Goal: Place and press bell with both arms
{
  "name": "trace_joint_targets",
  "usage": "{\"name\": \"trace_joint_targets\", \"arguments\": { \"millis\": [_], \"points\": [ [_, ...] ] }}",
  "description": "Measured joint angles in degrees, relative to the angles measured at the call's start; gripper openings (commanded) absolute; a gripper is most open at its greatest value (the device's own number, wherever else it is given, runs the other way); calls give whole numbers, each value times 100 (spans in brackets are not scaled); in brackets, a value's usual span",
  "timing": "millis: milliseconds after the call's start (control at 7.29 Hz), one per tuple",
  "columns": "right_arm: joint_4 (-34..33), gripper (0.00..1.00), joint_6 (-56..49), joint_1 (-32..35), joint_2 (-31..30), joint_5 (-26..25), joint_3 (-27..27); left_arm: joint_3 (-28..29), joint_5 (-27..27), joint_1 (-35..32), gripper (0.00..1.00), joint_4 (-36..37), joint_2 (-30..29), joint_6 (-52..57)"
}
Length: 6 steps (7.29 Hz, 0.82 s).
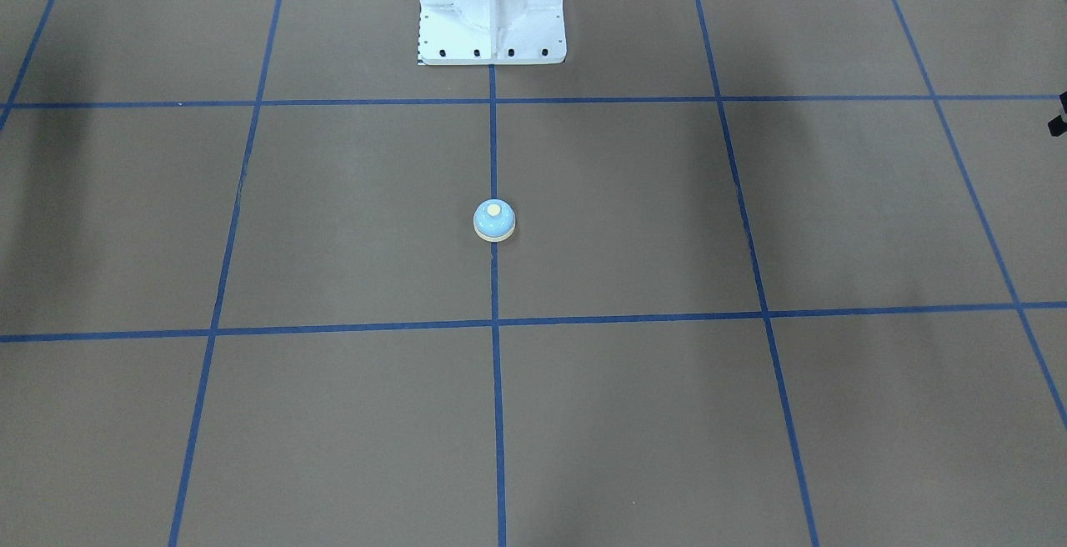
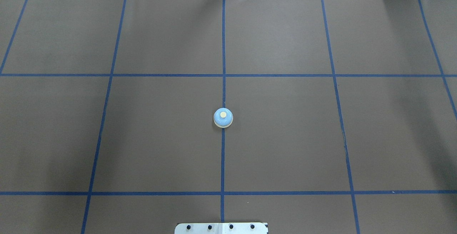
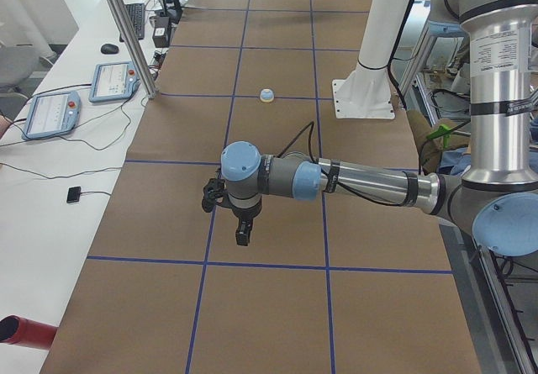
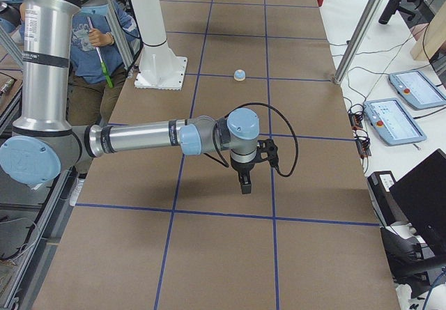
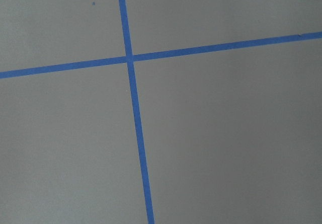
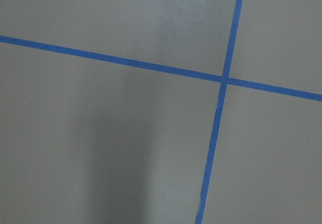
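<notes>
Bell (image 2: 223, 117) on centre tape line (image 2: 223, 48); left claw (image 3: 242, 238), right claw (image 4: 244, 187) distant, openness indiscernible.

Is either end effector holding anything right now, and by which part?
Nothing seems held. The bell stands alone on the table, away from the left end effector and the right end effector; neither shows anything in it.

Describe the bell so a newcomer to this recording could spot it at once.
On the brown table, start at the white pedestal and follow the centre blue tape line away from it. The bell sits right on that line: a small light-blue dome with a cream base ring and cream button.
</notes>
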Motion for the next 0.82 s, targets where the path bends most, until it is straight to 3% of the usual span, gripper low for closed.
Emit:
{"name": "trace_joint_targets", "arguments": {
  "millis": [823],
  "points": [
    [-5, 100, -13, 2, -4, -6, 20, -15, 7, -15, 100, 4, 9, -40]
  ]
}}
